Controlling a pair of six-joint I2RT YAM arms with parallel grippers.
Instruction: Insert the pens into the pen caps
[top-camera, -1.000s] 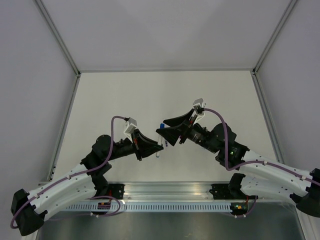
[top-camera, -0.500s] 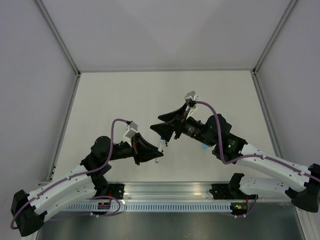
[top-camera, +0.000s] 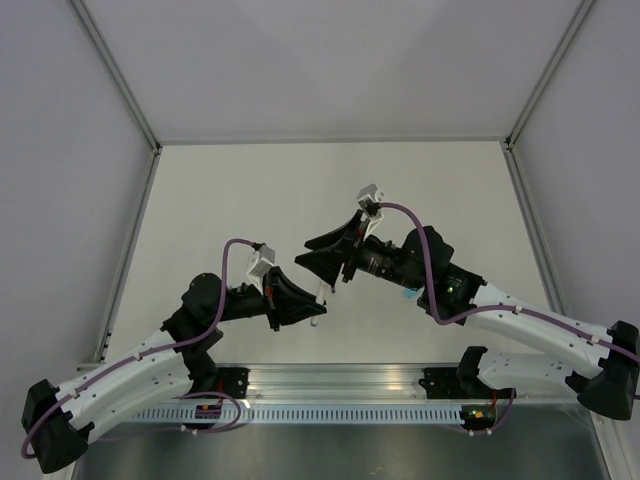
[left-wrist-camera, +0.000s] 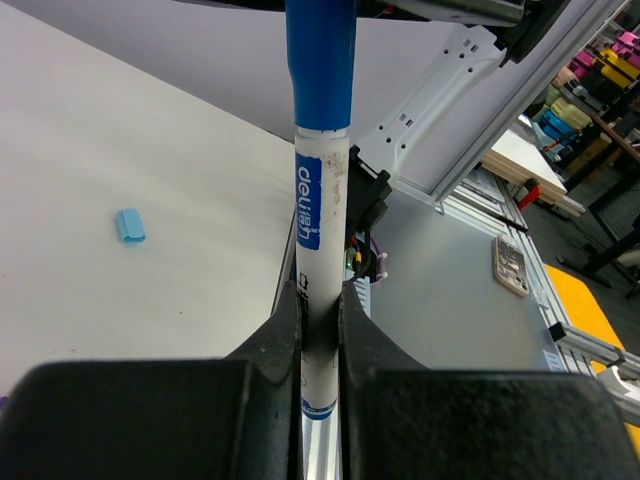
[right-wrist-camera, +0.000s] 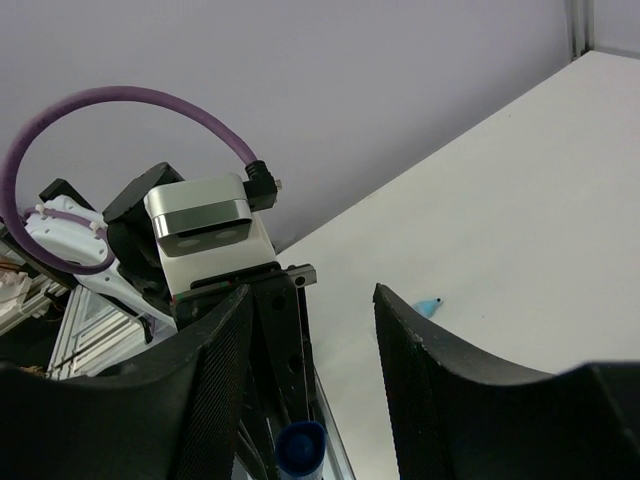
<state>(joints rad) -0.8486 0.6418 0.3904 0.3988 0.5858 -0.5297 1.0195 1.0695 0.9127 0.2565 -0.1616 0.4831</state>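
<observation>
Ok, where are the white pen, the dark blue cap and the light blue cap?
white pen (left-wrist-camera: 321, 262), left wrist view, on the barrel just below the printed label.
dark blue cap (left-wrist-camera: 320, 60), left wrist view, middle of its side.
light blue cap (left-wrist-camera: 130, 225), left wrist view, on its top face.

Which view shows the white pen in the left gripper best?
Left wrist: the white pen fills the frame, clamped in the left gripper, dark blue cap on its tip. Right wrist shows only the cap end; top view, a sliver.
</observation>
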